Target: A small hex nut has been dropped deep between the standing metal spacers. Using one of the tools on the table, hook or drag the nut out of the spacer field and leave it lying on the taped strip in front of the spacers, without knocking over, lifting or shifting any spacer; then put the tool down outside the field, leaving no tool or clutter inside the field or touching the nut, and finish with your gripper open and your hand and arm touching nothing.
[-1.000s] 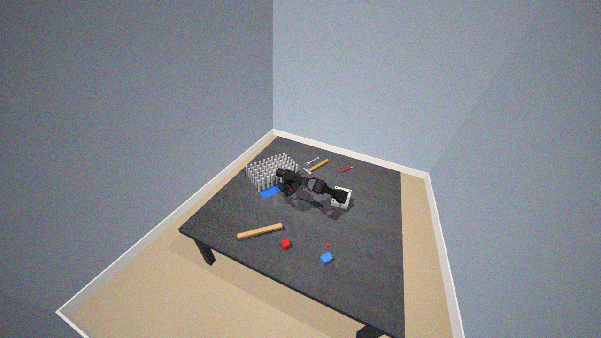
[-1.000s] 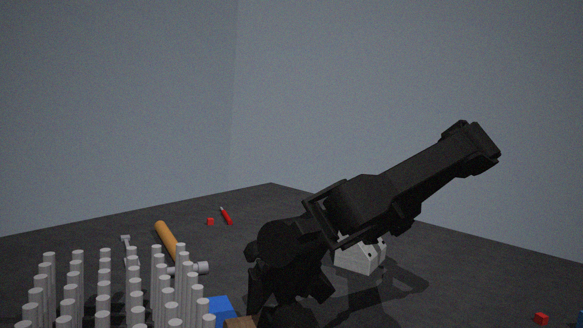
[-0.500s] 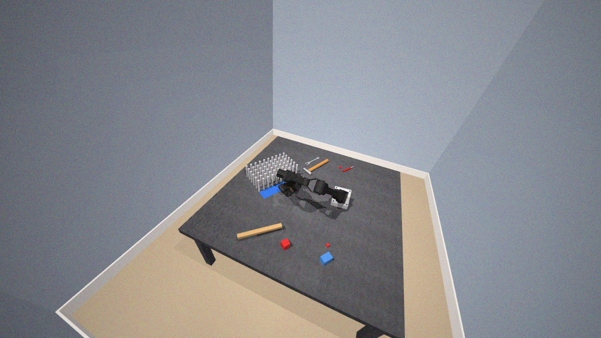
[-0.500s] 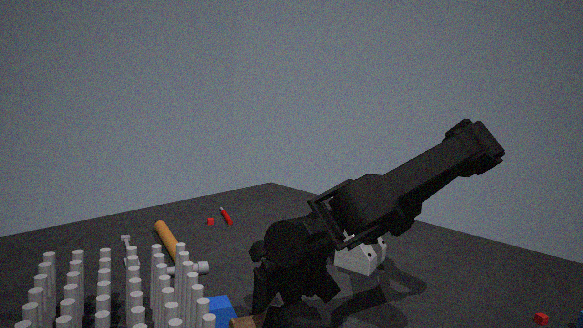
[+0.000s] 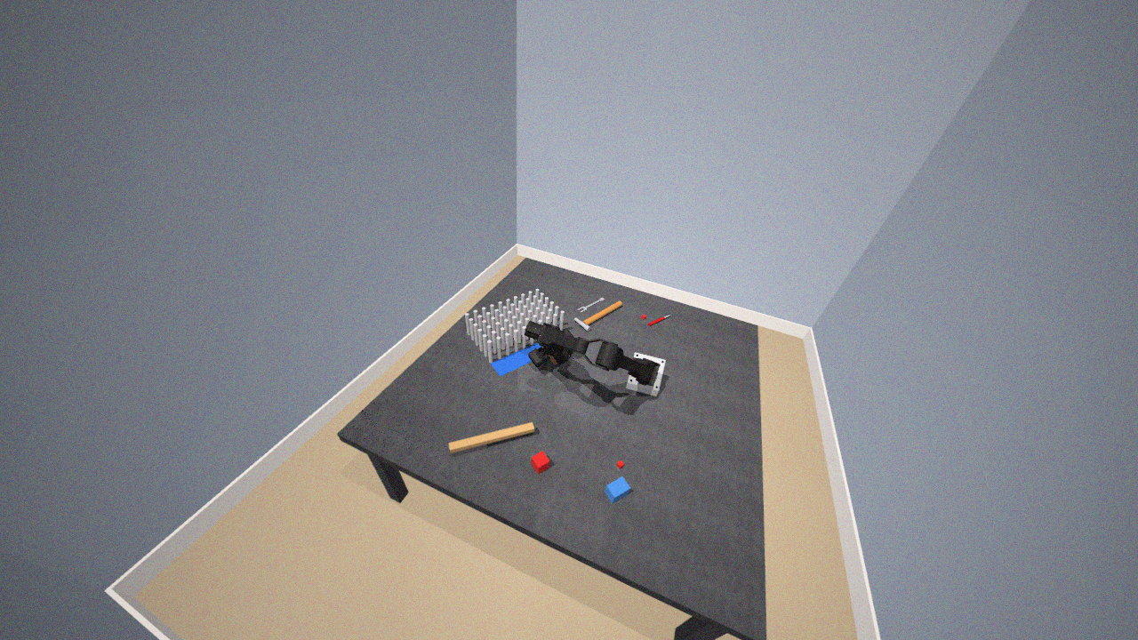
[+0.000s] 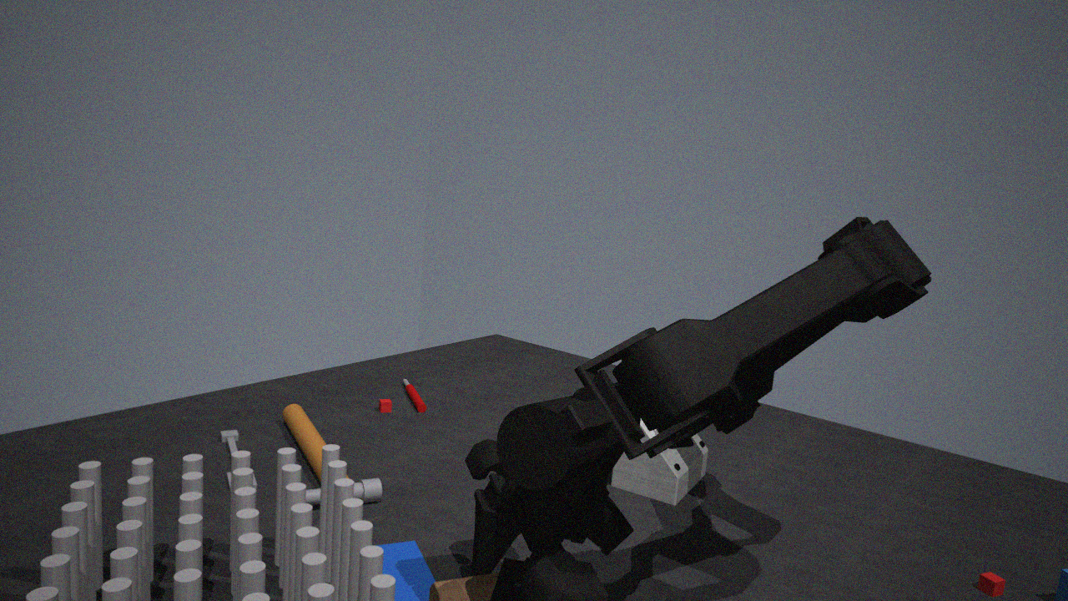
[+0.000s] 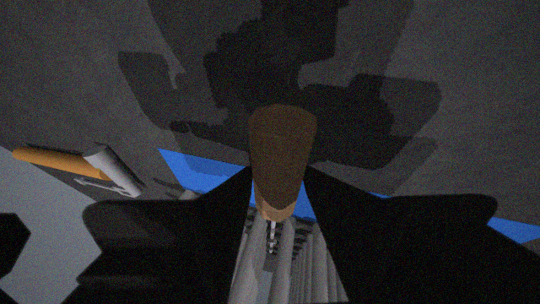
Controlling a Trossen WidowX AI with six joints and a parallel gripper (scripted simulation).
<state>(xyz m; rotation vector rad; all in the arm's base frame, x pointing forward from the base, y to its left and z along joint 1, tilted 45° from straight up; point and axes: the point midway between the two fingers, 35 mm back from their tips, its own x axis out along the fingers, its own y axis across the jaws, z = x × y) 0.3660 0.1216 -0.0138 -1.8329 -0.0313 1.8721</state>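
The gripper (image 6: 485, 572) (image 7: 278, 171) pinches the tool's thick wooden handle (image 6: 464, 587) (image 7: 280, 156), rigid and probably light; gripping mid-handle should limit twisting. Its thin metal shaft (image 7: 272, 230) reaches in among the spacers (image 5: 508, 322) (image 6: 249, 537) (image 7: 284, 249); the nut, perhaps hidden among them, I can't make out.

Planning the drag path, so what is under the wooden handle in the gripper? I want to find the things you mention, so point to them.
In the wrist view, blue tape (image 5: 511, 362) (image 6: 406, 569) (image 7: 198, 169) shows on both sides of the handle (image 6: 461, 587) (image 7: 282, 148); whatever lies directly beneath is covered.
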